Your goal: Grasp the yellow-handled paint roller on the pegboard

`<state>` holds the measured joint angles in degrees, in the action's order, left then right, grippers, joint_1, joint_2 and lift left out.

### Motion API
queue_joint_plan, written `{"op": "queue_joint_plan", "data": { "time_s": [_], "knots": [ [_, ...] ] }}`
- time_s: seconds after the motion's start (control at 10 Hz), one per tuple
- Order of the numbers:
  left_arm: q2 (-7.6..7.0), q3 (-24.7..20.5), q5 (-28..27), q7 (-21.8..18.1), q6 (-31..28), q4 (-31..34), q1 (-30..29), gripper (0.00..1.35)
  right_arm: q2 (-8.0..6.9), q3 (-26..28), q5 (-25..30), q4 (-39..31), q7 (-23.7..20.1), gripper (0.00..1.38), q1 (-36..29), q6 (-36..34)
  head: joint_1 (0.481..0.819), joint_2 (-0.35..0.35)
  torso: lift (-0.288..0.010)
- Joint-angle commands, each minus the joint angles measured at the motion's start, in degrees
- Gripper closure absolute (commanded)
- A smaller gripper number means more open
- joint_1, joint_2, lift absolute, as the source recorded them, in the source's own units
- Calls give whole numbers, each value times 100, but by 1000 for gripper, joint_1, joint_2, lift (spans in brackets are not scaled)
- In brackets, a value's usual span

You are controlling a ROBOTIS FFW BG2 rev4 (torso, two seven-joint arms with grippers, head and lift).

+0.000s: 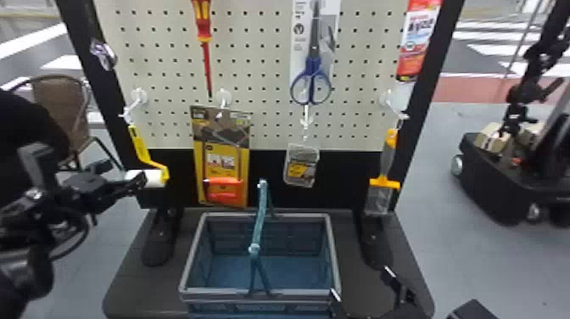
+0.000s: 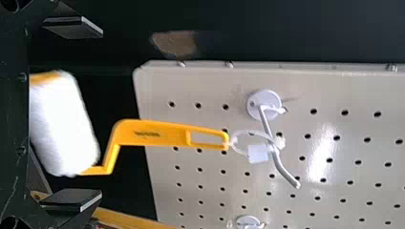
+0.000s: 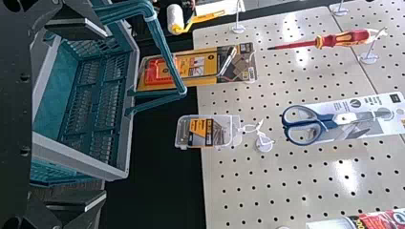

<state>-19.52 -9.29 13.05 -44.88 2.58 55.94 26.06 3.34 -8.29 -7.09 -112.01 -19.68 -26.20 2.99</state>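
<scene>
**Q:** Item one, nearest: the left pincer?

**A:** Fingers spread, one on each side of the paint roller. They bracket its white sleeve and show no contact with it. Nothing is gripped.

**Q:** Item two, the roller's position?

**A:** It hangs at the lower left edge of the pegboard, sleeve lowest. The yellow handle runs up to a white tie, which is looped over a hook.

**Q:** Hazards, listed?

**A:** First, the fingers stand at the soft sleeve, not the handle. Closing there would likely squash the nap, and the sleeve may turn on its axle, so the hold could be loose. Second, the roller hangs free, so one finger touching before the other could swing it out of the gap. Third, the hook's tip turns upward, so a straight outward pull could snag the tie and strain the hook.

**Q:** Last item, the right pincer?

**A:** Spread and holding nothing, parked low by the blue basket on the surface, well apart from the roller.
</scene>
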Motion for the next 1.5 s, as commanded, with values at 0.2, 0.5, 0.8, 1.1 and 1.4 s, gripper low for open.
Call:
{"op": "queue_joint_plan", "data": {
  "time_s": [0.2, 0.5, 0.8, 1.1, 1.4],
  "knots": [
    [-43, 463, -57, -65, -205, -60, 418, 127, 0, -14, -21, 56, -9, 124, 45, 0, 549, 0, -100],
    [18, 595, -373, -82, -293, -60, 565, 515, 9, -23, -47, 113, -88, 124, 94, 0, 549, 0, -100],
    [115, 603, -567, -73, -240, -45, 553, 763, 18, -14, -56, 127, -176, 124, 119, -61, 549, 0, -100],
    [124, 603, -593, -73, -266, 39, 553, 1102, 26, -14, -38, 141, -202, 124, 119, -114, 549, 0, -100],
    [141, 603, -628, 6, -363, 236, 492, 1136, 26, -14, -21, 155, -202, 125, 119, -132, 549, 0, -100]
  ]
}}
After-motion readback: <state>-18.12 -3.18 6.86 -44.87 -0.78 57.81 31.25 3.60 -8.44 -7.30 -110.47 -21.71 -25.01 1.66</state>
